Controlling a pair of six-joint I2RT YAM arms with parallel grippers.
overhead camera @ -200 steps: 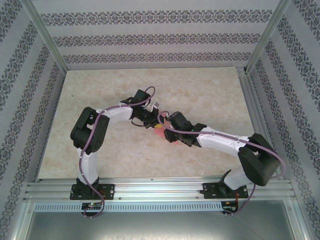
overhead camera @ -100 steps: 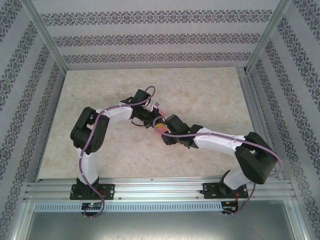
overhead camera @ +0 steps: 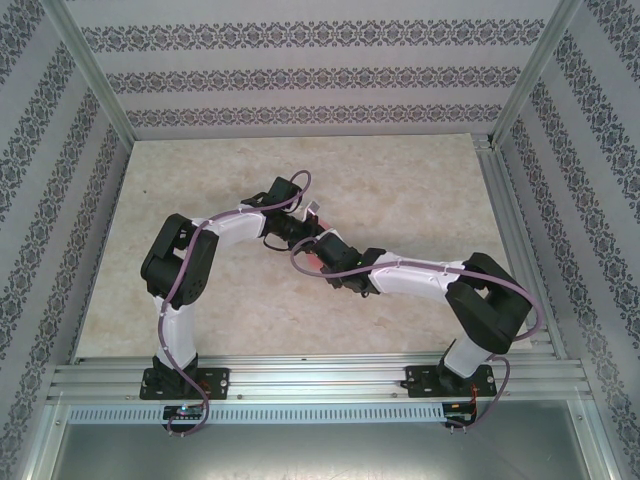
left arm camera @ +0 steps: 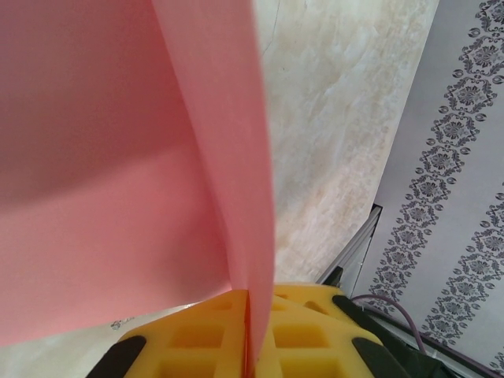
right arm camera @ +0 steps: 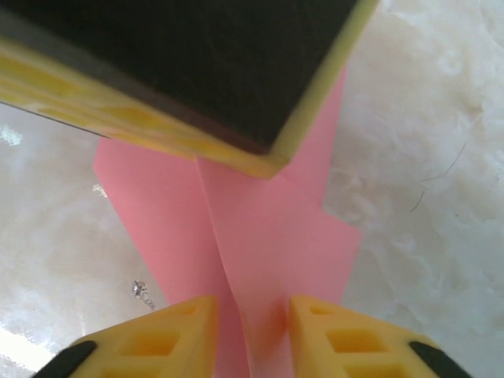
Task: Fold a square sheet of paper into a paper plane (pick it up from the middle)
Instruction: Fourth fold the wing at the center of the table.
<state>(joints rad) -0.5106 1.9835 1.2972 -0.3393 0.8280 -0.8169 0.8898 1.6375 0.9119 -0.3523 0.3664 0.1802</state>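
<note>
The pink sheet of paper (left arm camera: 118, 157) is folded, with a raised centre crease. My left gripper (left arm camera: 250, 335) is shut on its folded edge, and the paper rises out of the yellow fingers. In the right wrist view the paper (right arm camera: 268, 236) hangs over the table, its crease running down between the two yellow fingers of my right gripper (right arm camera: 252, 335). Those fingers stand apart on either side of the crease. The left gripper's finger (right arm camera: 197, 71) holds the paper's far end. From above, the left gripper (overhead camera: 300, 232) and right gripper (overhead camera: 322, 247) meet at mid-table and largely hide the paper.
The marble-patterned table (overhead camera: 400, 180) lies bare around the arms. Aluminium rails run along the right side (overhead camera: 505, 220) and the near edge (overhead camera: 320, 375). Patterned walls close in the back and both sides.
The right arm has shifted slightly left, its gripper staying close to the left gripper and over the paper. The left arm has stayed still, holding the paper.
</note>
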